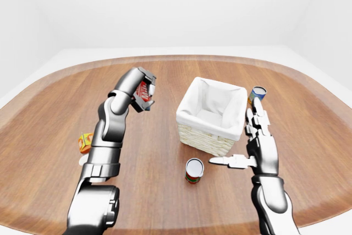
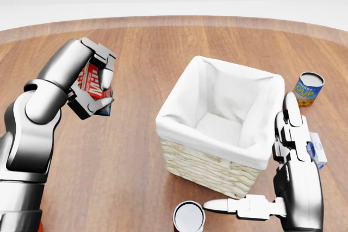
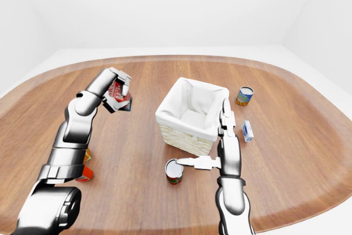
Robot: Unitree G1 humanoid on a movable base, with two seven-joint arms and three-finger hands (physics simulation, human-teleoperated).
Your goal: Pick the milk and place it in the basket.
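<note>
Left hand point(image 2: 92, 85), fingers closed round the red-and-white milk carton point(image 2: 91, 82), holds it aloft at frame upper left, clear for carrying over the white-lined wicker basket point(image 2: 179, 153). Right hand point(image 2: 291, 161) idles, fingers spread, empty.

a broad rounded wooden table point(image 1: 165, 152) with plank grain fills the lower and middle part of the left-eye view. beyond its curved edge at the top lies a pale floor point(image 1: 66, 56), and plain white walls point(image 1: 176, 4) rise under soft, even light.
</note>
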